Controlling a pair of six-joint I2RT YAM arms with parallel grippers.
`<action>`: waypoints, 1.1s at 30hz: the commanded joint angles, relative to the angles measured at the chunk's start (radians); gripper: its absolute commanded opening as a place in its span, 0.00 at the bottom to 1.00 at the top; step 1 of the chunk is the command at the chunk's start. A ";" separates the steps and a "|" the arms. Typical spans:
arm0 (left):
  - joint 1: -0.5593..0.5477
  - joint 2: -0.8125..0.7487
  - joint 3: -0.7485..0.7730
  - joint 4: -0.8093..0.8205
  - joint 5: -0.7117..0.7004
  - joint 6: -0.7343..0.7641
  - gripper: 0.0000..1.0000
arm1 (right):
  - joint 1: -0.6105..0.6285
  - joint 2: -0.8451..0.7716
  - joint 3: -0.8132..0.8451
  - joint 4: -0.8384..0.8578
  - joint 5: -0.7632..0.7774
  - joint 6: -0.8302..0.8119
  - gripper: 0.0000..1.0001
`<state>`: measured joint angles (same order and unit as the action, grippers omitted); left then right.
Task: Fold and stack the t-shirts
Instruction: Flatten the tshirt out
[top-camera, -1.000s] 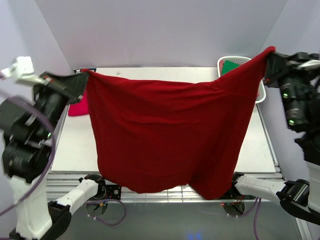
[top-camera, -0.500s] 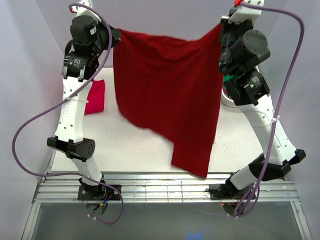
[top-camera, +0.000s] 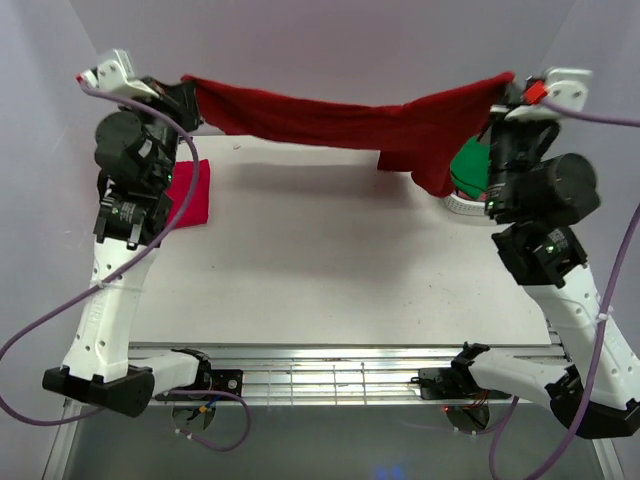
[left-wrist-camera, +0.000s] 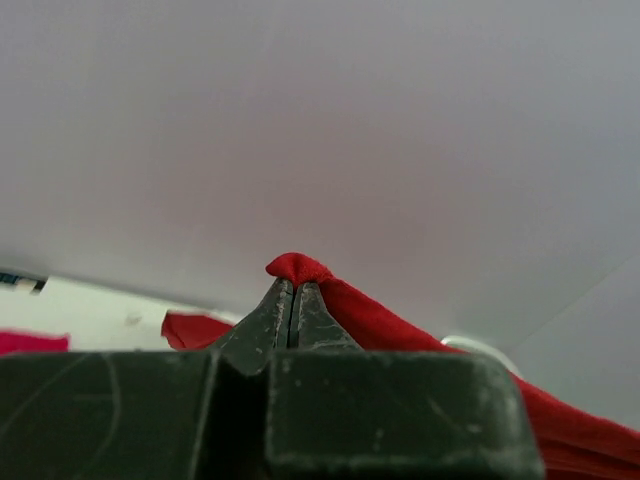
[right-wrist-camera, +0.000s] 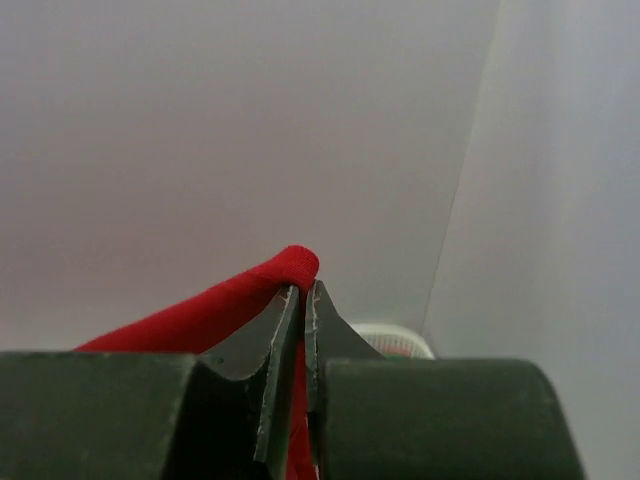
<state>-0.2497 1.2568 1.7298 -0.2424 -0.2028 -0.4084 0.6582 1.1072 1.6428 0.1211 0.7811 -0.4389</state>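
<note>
Counted: at least four t-shirts, one basket, two arms. The dark red t-shirt (top-camera: 340, 122) is held stretched in the air above the far edge of the tabletop (top-camera: 330, 280), with one corner pinched at each end. A fold is seen hanging lower near the right end. The left jaws are pressed together on a bunched corner of that shirt, and the right jaws are clamped on the opposite corner the same way. The pinkish-red t-shirt (top-camera: 190, 193) is seen lying on the tabletop at far left, beside the left arm (top-camera: 125, 190). The green t-shirt (top-camera: 470, 160) is seen in the white basket (top-camera: 460, 206) at far right, partly hidden by the hanging red cloth and the right arm (top-camera: 540, 190).
</note>
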 joint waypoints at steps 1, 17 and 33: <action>0.007 -0.031 -0.258 0.049 -0.053 0.059 0.00 | -0.005 -0.016 -0.279 -0.206 -0.042 0.185 0.08; 0.007 -0.068 -0.839 -0.262 -0.055 -0.027 0.00 | 0.001 0.076 -0.623 -0.790 -0.546 0.719 0.08; 0.003 0.038 -0.774 -0.633 -0.035 -0.164 0.84 | 0.369 0.105 -0.741 -1.186 -0.520 1.180 0.16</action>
<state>-0.2459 1.3079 0.8871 -0.7834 -0.2424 -0.5198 0.9718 1.1954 0.9447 -0.9512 0.2619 0.5888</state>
